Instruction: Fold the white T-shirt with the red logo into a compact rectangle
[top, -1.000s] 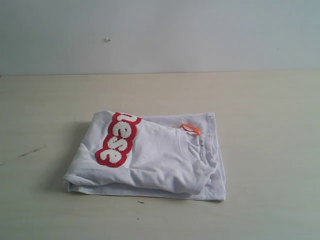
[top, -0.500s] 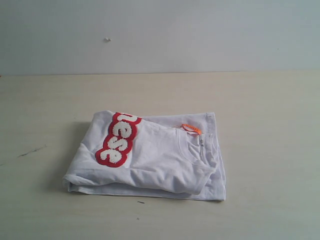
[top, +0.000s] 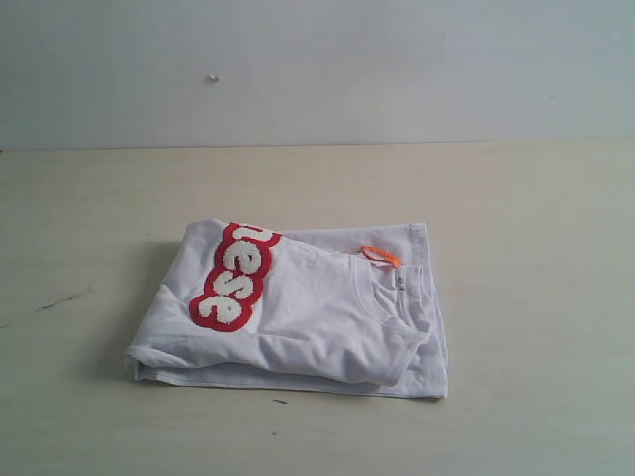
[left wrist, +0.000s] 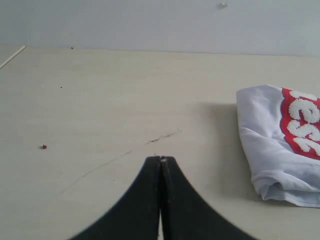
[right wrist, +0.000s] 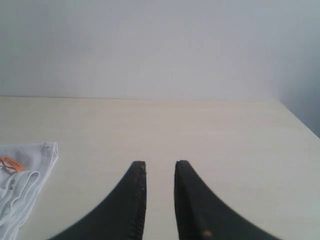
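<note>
The folded white T-shirt [top: 317, 317], red logo [top: 236, 278] on top, lies on the desk [top: 536, 248] ahead of and apart from both pincers, the left pincer [left wrist: 160, 160] pressed together and empty, the right pincer [right wrist: 160, 165] narrowly parted, gripping nothing.

A folded T-shirt [top: 317, 317] is lying mid-table [top: 536, 198], a wall [top: 397, 69] rising behind. Its logo [top: 233, 278] is sitting on the left half, the neck tag [top: 379, 255] toward the right rear, with the left gripper [left wrist: 160, 159] and right gripper [right wrist: 160, 164] hanging clear on either side.
</note>
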Action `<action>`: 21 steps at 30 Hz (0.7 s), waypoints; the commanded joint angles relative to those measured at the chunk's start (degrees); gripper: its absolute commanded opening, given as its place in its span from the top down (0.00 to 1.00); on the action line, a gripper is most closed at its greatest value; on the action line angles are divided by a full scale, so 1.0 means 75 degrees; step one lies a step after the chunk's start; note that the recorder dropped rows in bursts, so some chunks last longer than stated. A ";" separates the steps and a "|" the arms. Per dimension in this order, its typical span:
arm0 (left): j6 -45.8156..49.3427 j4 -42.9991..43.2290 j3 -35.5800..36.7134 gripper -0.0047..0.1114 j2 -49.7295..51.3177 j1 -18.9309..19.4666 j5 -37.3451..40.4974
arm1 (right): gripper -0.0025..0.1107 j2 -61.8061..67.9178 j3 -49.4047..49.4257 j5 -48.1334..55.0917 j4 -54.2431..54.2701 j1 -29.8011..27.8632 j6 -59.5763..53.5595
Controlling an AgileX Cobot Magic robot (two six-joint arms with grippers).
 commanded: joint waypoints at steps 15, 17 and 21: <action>0.0000 0.0018 0.0018 0.96 -0.0040 0.0009 -0.0103 | 0.79 -0.0291 0.0602 -0.0338 -0.0672 -0.0042 0.0919; 0.0044 0.0018 0.0018 0.96 -0.0040 0.0009 -0.0103 | 0.79 -0.0291 0.0602 -0.0320 -0.0811 -0.0042 0.1053; 0.0044 0.0018 0.0018 0.96 -0.0040 0.0009 -0.0103 | 0.79 -0.0291 0.0614 -0.0180 -0.1161 -0.0042 0.1614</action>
